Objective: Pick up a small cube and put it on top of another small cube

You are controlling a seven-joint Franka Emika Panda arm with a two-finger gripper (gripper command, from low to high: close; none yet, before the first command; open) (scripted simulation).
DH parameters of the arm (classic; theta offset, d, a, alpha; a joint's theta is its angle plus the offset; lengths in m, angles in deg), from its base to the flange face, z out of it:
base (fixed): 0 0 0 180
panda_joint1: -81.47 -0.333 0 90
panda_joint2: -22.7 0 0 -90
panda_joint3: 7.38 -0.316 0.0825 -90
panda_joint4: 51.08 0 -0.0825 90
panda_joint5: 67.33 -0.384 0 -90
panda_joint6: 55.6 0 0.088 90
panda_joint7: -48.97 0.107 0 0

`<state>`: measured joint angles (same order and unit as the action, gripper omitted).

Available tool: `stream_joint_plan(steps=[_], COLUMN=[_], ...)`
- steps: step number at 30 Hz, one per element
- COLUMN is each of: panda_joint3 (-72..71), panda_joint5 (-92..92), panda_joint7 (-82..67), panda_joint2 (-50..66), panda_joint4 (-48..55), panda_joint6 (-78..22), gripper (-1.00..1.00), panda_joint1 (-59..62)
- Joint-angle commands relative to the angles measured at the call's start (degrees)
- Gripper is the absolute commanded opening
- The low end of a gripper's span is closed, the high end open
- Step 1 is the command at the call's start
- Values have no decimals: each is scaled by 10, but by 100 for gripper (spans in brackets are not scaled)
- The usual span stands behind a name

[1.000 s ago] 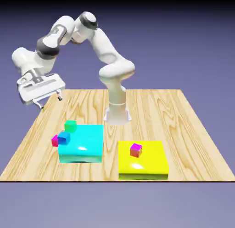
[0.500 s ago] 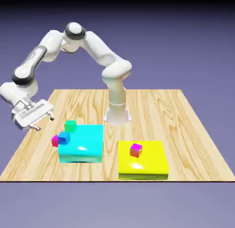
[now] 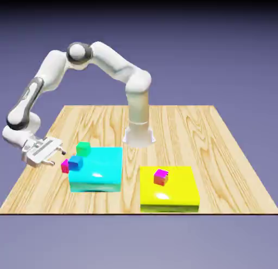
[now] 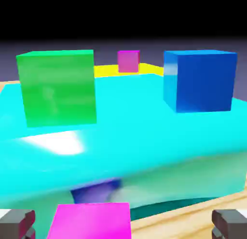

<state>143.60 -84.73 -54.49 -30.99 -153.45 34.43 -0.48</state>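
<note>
Nothing is stacked yet: lifting and placing remain. The wooden table (image 3: 179,121) sits before a plain violet backdrop. At the cyan block's (image 3: 100,170) nine o'clock edge, the gripper (image 3: 54,157) hovers wide open, empty, beside the small cube (image 3: 64,166), which rests on the table.

The wooden surface (image 3: 206,132) carries a cyan block (image 3: 100,173) toward the exterior view's left and a yellow block (image 3: 171,194) to its right, well apart. A magenta cube (image 3: 64,166) sits on the wood, just off the cyan block's left side.
</note>
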Motion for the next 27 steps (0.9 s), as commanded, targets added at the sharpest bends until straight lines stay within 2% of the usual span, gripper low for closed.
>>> stream_joint_plan(steps=[1, 3, 4, 9, 22, 24, 27], panda_joint3=[0, -1, -1, -2, -41, -41, -50], panda_joint5=[-2, -6, -6, -5, -110, -111, -128], panda_joint7=[-5, -15, -15, 2, -16, -16, -35], panda_joint2=[-3, -8, -8, 16, 286, 287, 288], panda_joint4=[-21, -58, -58, -1, -198, -199, -261], panda_joint6=[24, 68, 68, -15, -75, -75, -12], gripper=[0, 0, -100, -100, -100, -100, -100], panda_joint1=[-4, -11, -11, 3, 26, 26, 11])
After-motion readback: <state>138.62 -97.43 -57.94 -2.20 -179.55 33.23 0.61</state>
